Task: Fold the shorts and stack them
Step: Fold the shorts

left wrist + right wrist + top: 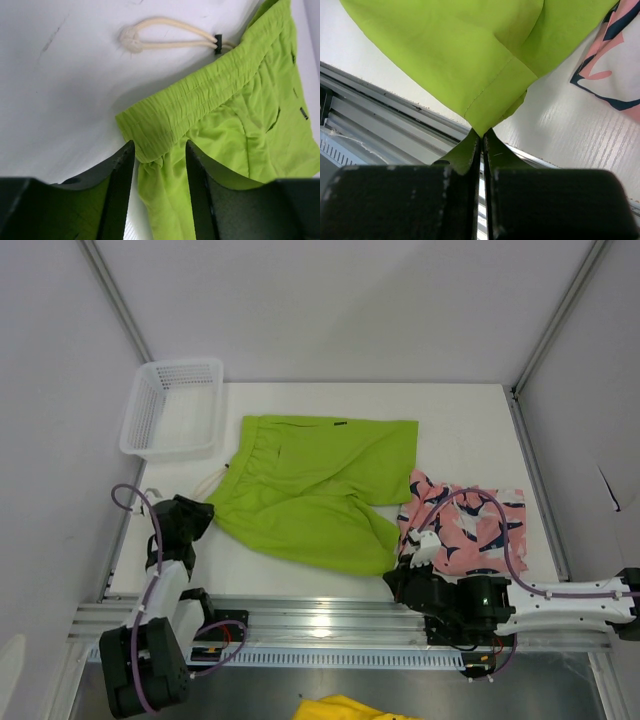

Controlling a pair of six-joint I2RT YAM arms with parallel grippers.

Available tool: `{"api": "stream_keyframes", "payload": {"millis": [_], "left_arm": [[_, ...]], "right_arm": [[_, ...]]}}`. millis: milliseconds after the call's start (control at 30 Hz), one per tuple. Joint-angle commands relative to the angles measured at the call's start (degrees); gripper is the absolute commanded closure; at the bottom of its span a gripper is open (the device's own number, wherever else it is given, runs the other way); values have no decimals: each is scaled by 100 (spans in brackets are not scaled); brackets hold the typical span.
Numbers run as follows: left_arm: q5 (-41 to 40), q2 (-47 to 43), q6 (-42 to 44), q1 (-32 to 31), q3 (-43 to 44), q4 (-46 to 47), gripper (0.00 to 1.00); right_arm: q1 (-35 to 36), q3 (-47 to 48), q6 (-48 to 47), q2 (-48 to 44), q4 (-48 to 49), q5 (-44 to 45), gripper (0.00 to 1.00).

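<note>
Jaws on the right gripper [481, 136] were pressed together on the hem corner of one leg of the lime green shorts [310, 480], by the table's near edge. Those of the left gripper [160, 150] stood apart astride the waistband corner, cloth between them but no firm pinch that I could make out. The green shorts lay spread and unfolded across the middle of the white table [460, 420], waistband to the left, their cream drawstring [165, 35] trailing loose beside it. The pink shark-print shorts [470, 530] lay just to the right, already folded. By my reckoning the task was partly done: the pink pair folded, nothing stacked, a first fold of the green pair only being set up. Both arms reached low over the near edge, the left bent up from its base to the waistband, the right lying along the rail with its wrist turned in toward the hem. A white mesh basket [172, 408] sat at the far-left corner, well apart.
</note>
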Motion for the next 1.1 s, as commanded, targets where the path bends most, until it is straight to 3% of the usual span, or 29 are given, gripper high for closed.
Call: {"api": "stream_keyframes", "payload": {"millis": [0,200,400,500,533,567,600,800,933,1067], "left_arm": [[-173,-296,-162,90,-144,150,50],[-76,324,-267,90,-92,397,46],[152,1310,-285,90,233,678,48],[301,1846,-268,90,427,915,67],[476,2056,-189,90,453,1038,89],[530,2128,-145,90,549,1021,100],[530,2155,-110,99,559,987,100],[197,1295,136,90,681,66,100],[-312,399,312,90,1251,-1654,100],[-735,-384,155,81,1648,-2739,100]], "right_arm": [[-84,-38,-69,13,307,-1,100],[-120,-29,-245,100,492,-124,100],[-67,23,-474,197,729,-274,100],[47,67,-588,206,826,-344,100],[91,93,-614,223,826,-335,100],[231,120,-614,241,800,-309,100],[319,181,-606,267,774,-283,100],[1398,339,-869,601,1028,-379,100],[2136,672,-887,1128,1204,-283,100],[2718,1172,-861,1611,1064,112,100]]}}
